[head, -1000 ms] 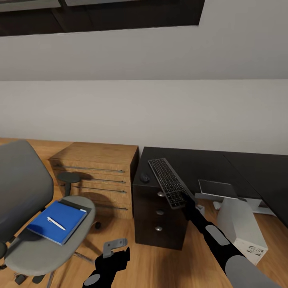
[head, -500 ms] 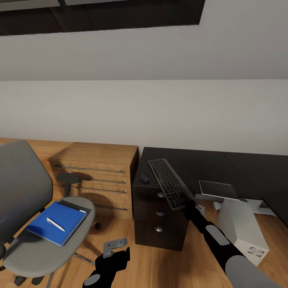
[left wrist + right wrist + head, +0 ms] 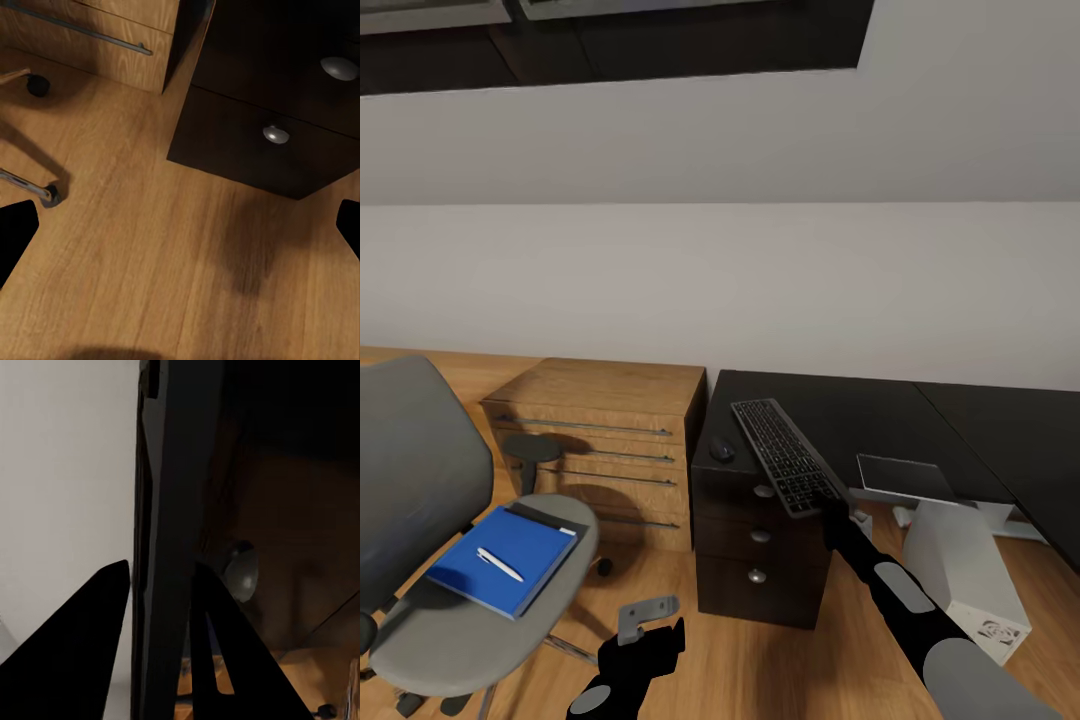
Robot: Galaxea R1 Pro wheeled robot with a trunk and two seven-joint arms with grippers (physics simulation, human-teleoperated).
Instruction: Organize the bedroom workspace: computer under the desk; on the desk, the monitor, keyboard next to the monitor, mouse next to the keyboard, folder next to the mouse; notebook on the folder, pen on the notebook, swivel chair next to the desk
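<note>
Right gripper (image 3: pixel 828 503), at centre right of the head view: closed on the near end of one keyboard (image 3: pixel 785 455), dark fingers (image 3: pixel 90 637) pinching its thin edge on both sides in the right wrist view. Keyboard angled from centre toward upper left, lying over the left end of one desk (image 3: pixel 880 420) with glossy black top. One mouse (image 3: pixel 722 449) just beside the keyboard's left side, on the desk corner. Beneath that corner, one dark drawer unit (image 3: pixel 760 560) with three round silver knobs (image 3: pixel 758 575). To the right, lower in the frame, one light grey-white computer (image 3: pixel 965 570) standing on the wood floor (image 3: pixel 150 262), partly under the desk.

Left gripper (image 3: pixel 650 630), at bottom centre of the head view: open, holding nothing, hovering above the floor; two dark fingertips (image 3: pixel 15 236) spread wide at the frame edges in the left wrist view.

At lower left, one swivel chair (image 3: pixel 420 500), grey. On its seat, one blue folder (image 3: pixel 500 560), with a dark grey notebook (image 3: pixel 550 517) edge showing under its far side, and one white pen (image 3: pixel 500 564) lying on top of the folder. Behind the chair, one light wood drawer chest (image 3: pixel 605 440) just left of the desk, with a narrow gap between them.
</note>
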